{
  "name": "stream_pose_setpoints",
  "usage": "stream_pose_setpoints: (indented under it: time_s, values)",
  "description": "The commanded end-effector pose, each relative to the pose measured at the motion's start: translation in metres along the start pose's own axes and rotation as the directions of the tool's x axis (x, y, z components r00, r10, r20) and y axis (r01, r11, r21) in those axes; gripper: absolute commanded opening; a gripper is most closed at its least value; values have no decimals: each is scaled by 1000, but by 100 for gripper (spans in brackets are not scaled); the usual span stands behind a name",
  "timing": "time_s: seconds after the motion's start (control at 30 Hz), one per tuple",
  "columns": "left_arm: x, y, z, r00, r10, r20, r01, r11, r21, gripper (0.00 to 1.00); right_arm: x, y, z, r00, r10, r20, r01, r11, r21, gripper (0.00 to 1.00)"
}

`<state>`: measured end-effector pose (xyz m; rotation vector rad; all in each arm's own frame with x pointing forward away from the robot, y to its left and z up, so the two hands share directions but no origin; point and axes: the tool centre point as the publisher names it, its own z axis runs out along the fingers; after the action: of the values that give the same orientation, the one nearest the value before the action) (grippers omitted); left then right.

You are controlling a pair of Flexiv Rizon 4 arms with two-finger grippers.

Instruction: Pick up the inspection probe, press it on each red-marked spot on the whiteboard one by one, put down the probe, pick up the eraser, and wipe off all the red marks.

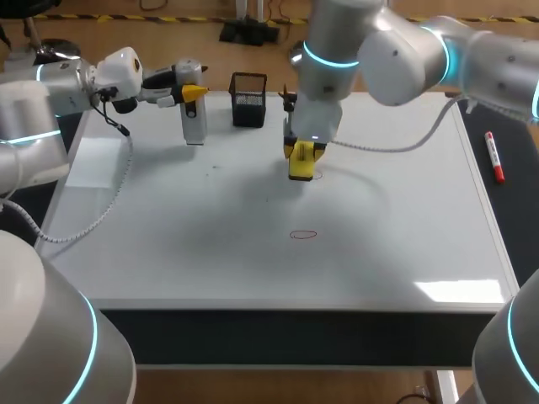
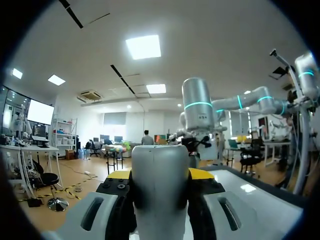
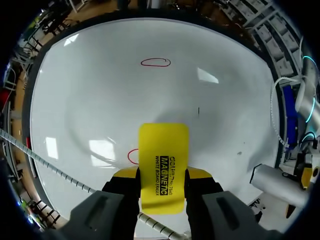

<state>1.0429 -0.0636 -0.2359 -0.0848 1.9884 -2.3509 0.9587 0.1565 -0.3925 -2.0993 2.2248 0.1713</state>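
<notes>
Clamping eraser (image 3: 163,150) in right gripper (image 3: 162,175), probe (image 2: 160,165) in left gripper (image 2: 160,174); I'm risking tilt streaking the 6 o'clock red mark (image 1: 303,235).

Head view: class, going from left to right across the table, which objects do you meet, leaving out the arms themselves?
inspection probe → black mesh holder → yellow eraser → red marker

left hand (image 2: 160,174) clamped on white probe (image 2: 160,192), right arm (image 2: 198,116) ahead
</notes>
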Motion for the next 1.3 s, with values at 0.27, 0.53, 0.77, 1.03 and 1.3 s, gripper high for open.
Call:
stream_pose_setpoints:
  time_s: [0.27, 0.53, 0.77, 1.03, 1.3]
  values:
    - [2, 0, 1, 1000, 4, 7, -4, 1000, 2, 0, -5, -3, 15, 1000, -11, -12, 10, 999, -43, 0]
    - [2, 0, 1, 1000, 4, 7, -4, 1000, 2, 0, -3, -4, 25, 1000, -13, -14, 13, 998, -54, 0]
    - [2, 0, 1, 1000, 4, 7, -4, 1000, 2, 0, 1, -4, 31, 1000, -16, -17, 15, 997, -70, 0]
    - [2, 0, 1, 1000, 4, 7, -4, 1000, 2, 0, 20, -4, 45, 999, 9, -33, -13, 994, -111, 0]
    - [2, 0, 1, 1000, 4, 7, -4, 1000, 2, 0, 41, -1, 52, 998, 43, -53, -50, 990, -135, 0]
